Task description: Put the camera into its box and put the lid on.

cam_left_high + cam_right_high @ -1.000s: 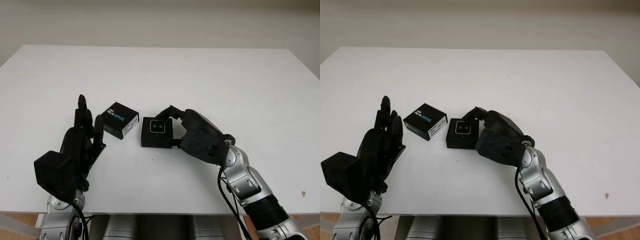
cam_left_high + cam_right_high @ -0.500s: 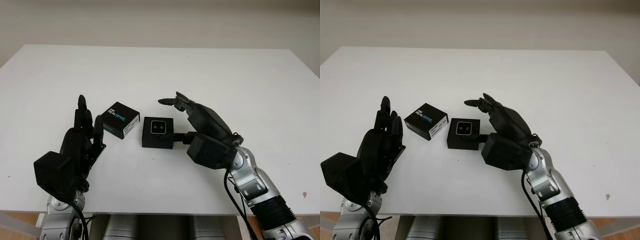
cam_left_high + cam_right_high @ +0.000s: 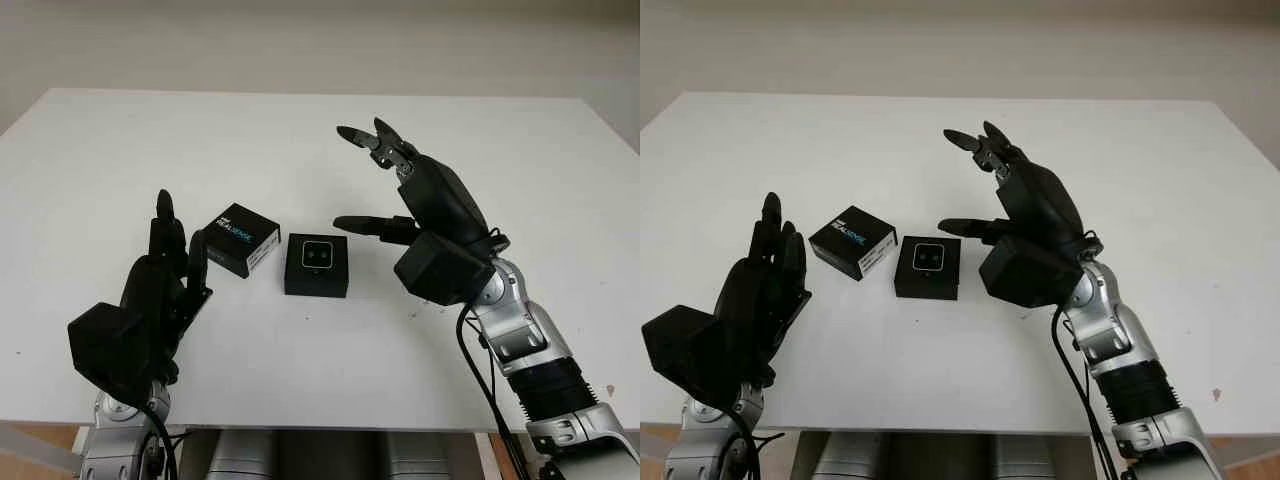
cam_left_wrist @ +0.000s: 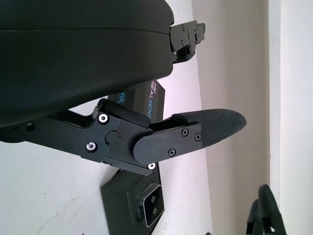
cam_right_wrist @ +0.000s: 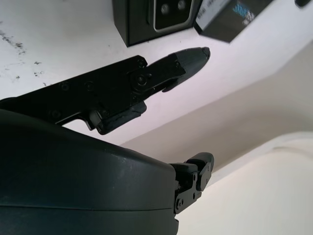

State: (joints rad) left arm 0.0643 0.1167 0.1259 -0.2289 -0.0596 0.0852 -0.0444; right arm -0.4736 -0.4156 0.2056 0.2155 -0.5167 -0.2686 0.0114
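Camera seated in open box; lid not yet on.

Camera [image 3: 316,255] sits lens-up inside the black box [image 3: 316,279] on the white worktop [image 3: 300,140]. RealSense-printed lid [image 3: 241,239] lies just beside the box, on the left robot hand's side. Right robot hand [image 3: 405,185] released, raised above the worktop on the box's other side, holding nothing. Left robot hand [image 3: 165,270] open, empty, near the lid. Next step, as judged: grip the lid by its edges, square it over the box, lower level so it slides on without tilting or nudging the box.
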